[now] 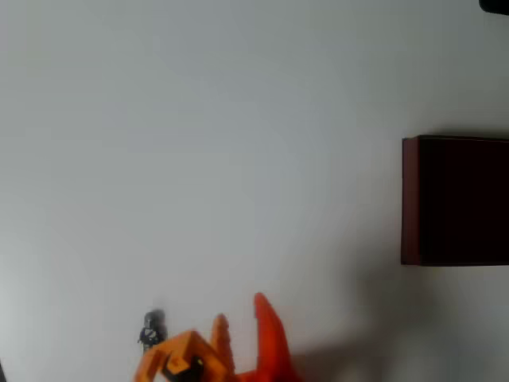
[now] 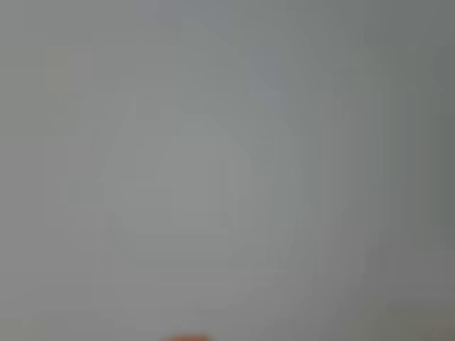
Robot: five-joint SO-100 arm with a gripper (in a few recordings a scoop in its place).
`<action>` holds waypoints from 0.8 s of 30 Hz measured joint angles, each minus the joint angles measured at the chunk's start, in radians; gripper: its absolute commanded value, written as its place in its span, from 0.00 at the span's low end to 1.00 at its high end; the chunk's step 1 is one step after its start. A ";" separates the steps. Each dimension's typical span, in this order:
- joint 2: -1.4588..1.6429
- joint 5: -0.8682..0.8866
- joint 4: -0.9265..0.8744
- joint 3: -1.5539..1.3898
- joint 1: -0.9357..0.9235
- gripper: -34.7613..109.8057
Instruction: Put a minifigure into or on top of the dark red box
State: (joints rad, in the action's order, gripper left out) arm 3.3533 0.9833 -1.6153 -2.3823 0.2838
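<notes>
A plain white table (image 1: 238, 143) is carrying two things in the overhead view. The dark red box (image 1: 409, 199) is sitting at its right edge. The minifigure (image 1: 151, 327) is lying far left of the box, lower down.

1. No text, label, brand, number or sign can be read in the overhead view or in the wrist view.
2. The thin maroon walls and near-black interior of the large rectangular dark red box (image 1: 409, 199) carry no legible marking in the overhead view.
3. The tiny dark grey and black toy minifigure (image 1: 151, 328) is too small and blurred for any print on it to be made out.
4. The plain white table surface (image 1: 238, 143) bears no writing.
</notes>
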 measured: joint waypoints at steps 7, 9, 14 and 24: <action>0.002 0.301 -0.020 -0.038 0.253 0.37; 0.032 0.426 -0.020 -0.084 0.331 0.37; 0.031 0.736 -0.011 -0.187 0.486 0.37; -0.115 1.098 0.063 -0.204 0.577 0.39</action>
State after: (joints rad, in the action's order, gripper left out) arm 3.2382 2.0816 -1.5524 -2.5863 0.8606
